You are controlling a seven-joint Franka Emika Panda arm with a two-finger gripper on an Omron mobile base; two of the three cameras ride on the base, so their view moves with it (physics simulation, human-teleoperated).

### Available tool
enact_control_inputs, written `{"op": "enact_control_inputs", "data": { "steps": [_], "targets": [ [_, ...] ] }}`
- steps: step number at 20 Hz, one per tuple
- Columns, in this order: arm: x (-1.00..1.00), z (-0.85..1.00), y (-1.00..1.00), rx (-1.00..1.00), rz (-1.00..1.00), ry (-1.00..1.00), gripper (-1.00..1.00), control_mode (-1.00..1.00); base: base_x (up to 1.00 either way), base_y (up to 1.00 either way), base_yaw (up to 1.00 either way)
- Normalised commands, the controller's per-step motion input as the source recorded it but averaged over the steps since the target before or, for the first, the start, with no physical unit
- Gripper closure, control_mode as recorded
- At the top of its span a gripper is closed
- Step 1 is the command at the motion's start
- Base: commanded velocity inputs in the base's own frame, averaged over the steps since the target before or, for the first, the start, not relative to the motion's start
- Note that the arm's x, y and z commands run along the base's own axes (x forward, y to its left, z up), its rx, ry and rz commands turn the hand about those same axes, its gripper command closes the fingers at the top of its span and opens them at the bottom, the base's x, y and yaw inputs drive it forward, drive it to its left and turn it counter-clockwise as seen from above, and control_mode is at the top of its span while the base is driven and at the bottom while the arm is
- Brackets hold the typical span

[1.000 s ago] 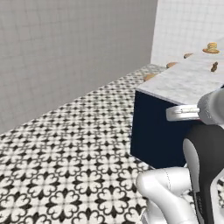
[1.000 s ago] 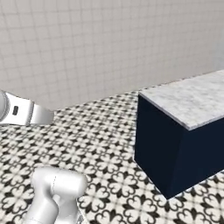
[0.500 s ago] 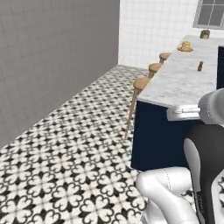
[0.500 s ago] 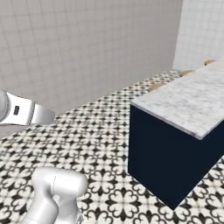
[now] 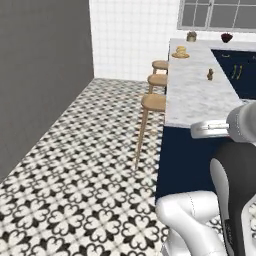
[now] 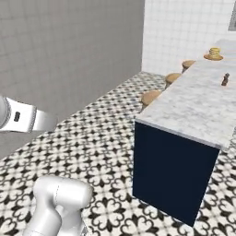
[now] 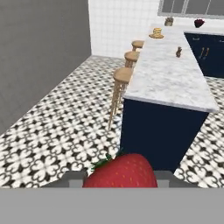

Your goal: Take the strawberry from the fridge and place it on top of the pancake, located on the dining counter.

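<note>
The strawberry [image 7: 121, 171] sits red and large at the bottom of the hand view, green leaves on top, with my gripper [image 7: 120, 180] shut on it from both sides. Ahead runs the dining counter [image 5: 192, 92] [image 6: 196, 108] [image 7: 166, 76], white-grey marble on a navy base, seen from its near end. The pancake [image 5: 180, 52] [image 6: 213, 54] [image 7: 156, 33] is a small golden stack on a tan plate near the counter's far end, well away from the gripper. The fridge is out of view.
Three round wooden stools [image 5: 154, 102] [image 7: 123, 75] line the counter's left side. A small brown item [image 5: 210, 75] [image 6: 225, 79] stands mid-counter. A dark bowl of red fruit [image 5: 226, 37] and a jar [image 5: 191, 36] sit at the back. Grey wall [image 5: 40, 75] to the left; patterned floor [image 5: 85, 165] is open.
The whole picture has swung: the base has turned, so the counter now runs lengthwise away from me with the stools and pancake in sight. The grip on the strawberry is unchanged.
</note>
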Motion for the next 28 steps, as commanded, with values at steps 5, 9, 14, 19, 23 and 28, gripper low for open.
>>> {"op": "enact_control_inputs", "data": {
  "steps": [5,9,14,19,23,28],
  "targets": [
    [0.00,0.00,0.00,0.00,0.00,0.00,1.00,1.00,1.00,0.99,-0.48],
    [0.00,0.00,0.00,0.00,0.00,0.00,1.00,1.00,1.00,1.00,-0.45],
    [0.00,0.00,0.00,0.00,0.00,0.00,1.00,1.00,0.96,1.00,-0.47],
    [0.00,0.00,0.00,0.00,0.00,0.00,1.00,1.00,0.48,1.00,-0.51],
    [0.00,0.00,0.00,0.00,0.00,0.00,1.00,1.00,0.52,1.00,-0.52],
    [0.00,0.00,0.00,0.00,0.00,0.00,1.00,1.00,0.56,1.00,-0.48]
  ]
}}
